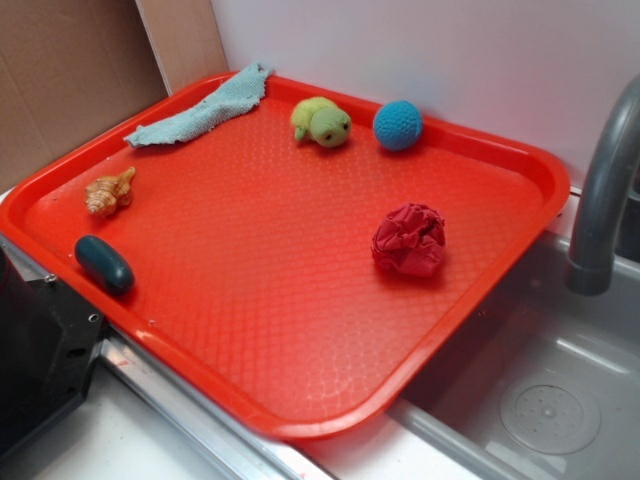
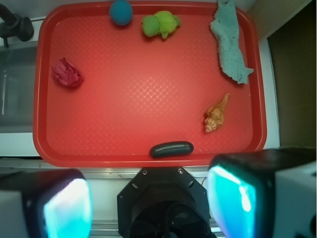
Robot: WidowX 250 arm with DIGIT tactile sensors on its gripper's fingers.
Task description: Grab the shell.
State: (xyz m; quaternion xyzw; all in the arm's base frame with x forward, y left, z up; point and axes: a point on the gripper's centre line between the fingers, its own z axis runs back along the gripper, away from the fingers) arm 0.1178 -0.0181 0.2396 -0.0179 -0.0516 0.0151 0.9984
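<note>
Two black fingers (image 2: 67,206) with glowing teal pads fill the bottom corners of the wrist view, spread wide apart with nothing between them; the gripper (image 2: 148,206) hangs over the near edge of the worktop, short of the tray. Between them sits the black robot base.

One red plastic tray (image 1: 520,160) with a dimpled surface carries six things, one of each. No brand, label or writing can be read on any of them.

One small tan-orange spiral conch shell (image 1: 109,192) with knobby ridges lies at the left of the exterior view, near the tray's left rim; in the wrist view it shows at the lower right of the tray (image 2: 217,115). One dark teal oval object (image 1: 104,264) lies just below it, by the front rim. One pale teal cloth (image 1: 205,108) stretches along the upper left rim. One green plush toy (image 1: 321,122) and one blue crocheted ball (image 1: 398,125) sit near each other at the top. One crumpled red paper ball lies at the right of centre, well apart from the shell.

One grey tap (image 1: 600,190) stands at the right edge above a metal sink (image 1: 540,400).
</note>
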